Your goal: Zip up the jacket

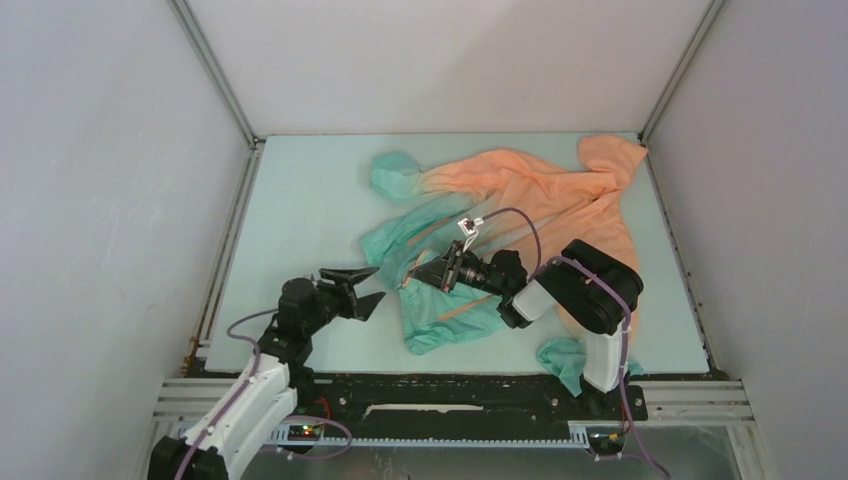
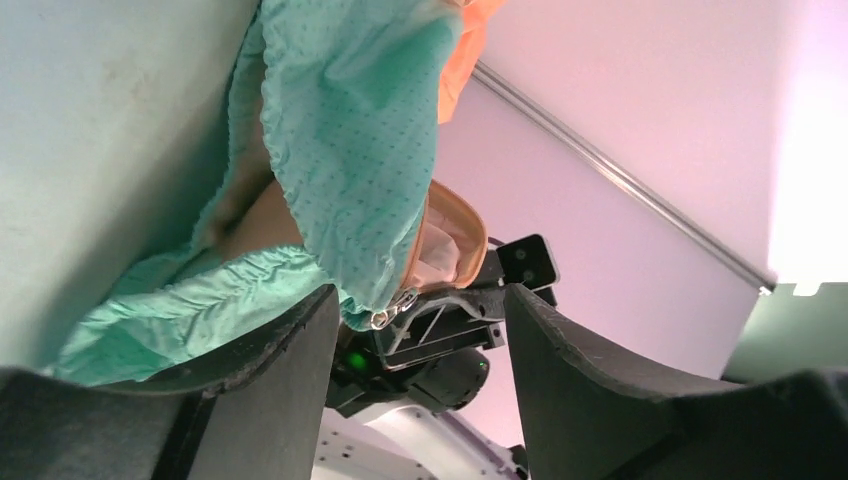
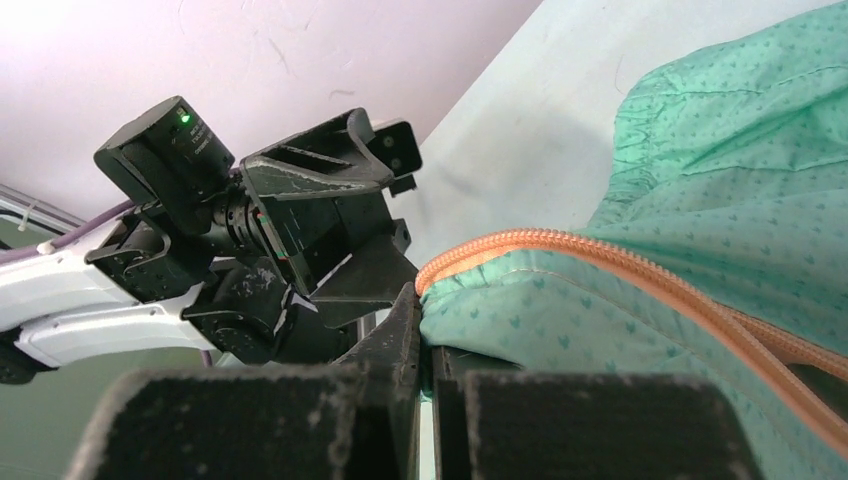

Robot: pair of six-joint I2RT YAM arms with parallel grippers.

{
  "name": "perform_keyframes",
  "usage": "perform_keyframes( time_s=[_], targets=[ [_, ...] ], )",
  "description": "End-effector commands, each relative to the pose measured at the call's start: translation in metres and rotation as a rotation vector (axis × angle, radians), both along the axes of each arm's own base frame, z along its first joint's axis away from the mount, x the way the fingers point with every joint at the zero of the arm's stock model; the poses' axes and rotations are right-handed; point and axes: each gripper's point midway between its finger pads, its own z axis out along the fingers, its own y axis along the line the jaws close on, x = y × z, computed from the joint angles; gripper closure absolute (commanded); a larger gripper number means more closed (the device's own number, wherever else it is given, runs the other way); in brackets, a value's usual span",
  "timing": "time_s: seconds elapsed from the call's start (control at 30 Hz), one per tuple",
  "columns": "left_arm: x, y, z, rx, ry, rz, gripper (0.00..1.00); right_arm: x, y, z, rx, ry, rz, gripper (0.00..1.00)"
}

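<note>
The jacket [image 1: 540,195] lies crumpled on the table, orange toward the far right and teal toward the near left. My right gripper [image 1: 412,278] is shut on the teal hem corner where the orange zipper [image 3: 620,262] ends; in the right wrist view its jaws [image 3: 425,310] pinch the fabric [image 3: 720,200]. My left gripper [image 1: 368,284] stands open just left of that corner, touching nothing. In the left wrist view the teal cloth [image 2: 350,130] hangs ahead of the open jaws [image 2: 420,300], with a small metal zipper pull [image 2: 393,309] dangling at its lower edge.
The pale green table mat [image 1: 300,200] is bounded by grey walls and metal rails [image 1: 225,250]. A teal cuff [image 1: 560,360] lies at the near edge beside the right arm's base. Another teal sleeve end [image 1: 395,175] lies at the far middle.
</note>
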Motion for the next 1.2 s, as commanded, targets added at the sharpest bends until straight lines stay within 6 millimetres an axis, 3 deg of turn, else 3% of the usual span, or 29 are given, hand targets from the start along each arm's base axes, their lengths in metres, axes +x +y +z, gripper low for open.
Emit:
perform_keyframes(
  time_s=[0.0,0.13,0.37,0.77,1.0,1.17],
  targets=[
    [0.016,-0.013,0.019,-0.171,0.039,0.066,0.35,0.002,0.002,0.022,0.050,-0.087,-0.012,1.00],
    [0.013,-0.028,0.016,-0.177,0.086,0.024,0.41,0.002,0.001,0.023,0.049,-0.091,-0.016,1.00],
    [0.009,-0.023,0.008,-0.140,0.131,0.080,0.46,0.002,0.001,0.023,0.049,-0.093,-0.021,1.00],
    [0.016,-0.038,0.009,-0.162,0.144,0.049,0.51,0.001,0.001,0.023,0.048,-0.097,-0.021,1.00],
    [0.018,-0.047,0.010,-0.175,0.133,0.022,0.62,0.001,0.001,0.024,0.048,-0.097,-0.020,1.00],
    [0.020,-0.047,0.009,-0.180,0.130,0.027,0.64,-0.001,0.003,0.023,0.047,-0.100,-0.016,1.00]
  ],
)
